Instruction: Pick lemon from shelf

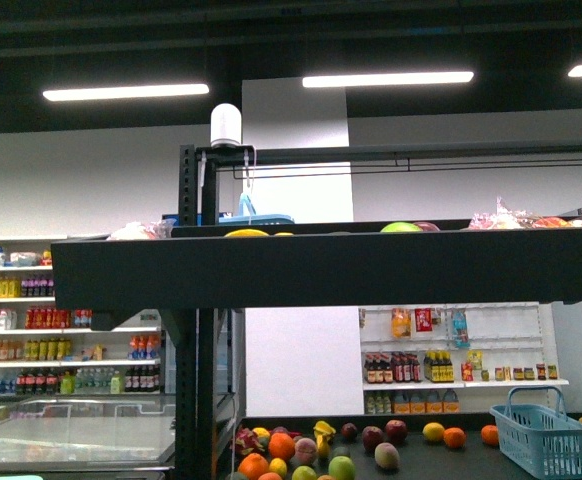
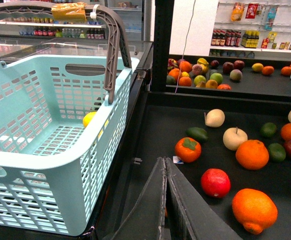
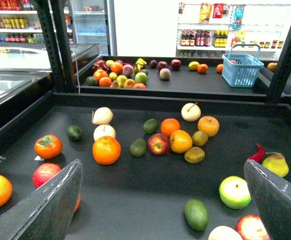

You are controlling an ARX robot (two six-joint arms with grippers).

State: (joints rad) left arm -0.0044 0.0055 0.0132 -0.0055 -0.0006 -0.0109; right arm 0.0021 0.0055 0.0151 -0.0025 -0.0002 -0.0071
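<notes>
Left pincer (image 2: 164, 161): fingers pressed together, nothing between them, hanging over the near tabletop (image 2: 150, 130) of the shelf (image 1: 271, 270). Right pincer (image 3: 163, 165): fingers wide apart, empty, over the same tabletop. Neither arm shows in the front view. Baskets, three: a pale blue basket (image 2: 45, 155) at the tabletop's left edge, just beside my left pincer, a smaller blue basket (image 3: 242, 70) on the far tabletop (image 3: 195, 85), and another blue one on top of the upper shelf. The lemon (image 2: 89, 119), one small bright-yellow fruit, lies inside the pale blue basket at its far right corner, partly hidden by the basket's right rim. One more yellow oval fruit (image 3: 193, 65) sits on the far tabletop, left of the smaller basket and touching nothing. Counted on the near tabletop from the right wrist: four dark green fruits, e.g. (image 3: 138, 147); three cream-coloured round fruits, e.g. (image 3: 191, 112); one persimmon (image 3: 48, 146) with a green cap; one red chilli (image 3: 255, 153) just beside one pear (image 3: 275, 164); several oranges. Writing: the yellow tag (image 2: 69, 11) on the basket handle is too blurred to read, and the bottle labels on the white store shelves (image 1: 66, 335) are too small to make out.
</notes>
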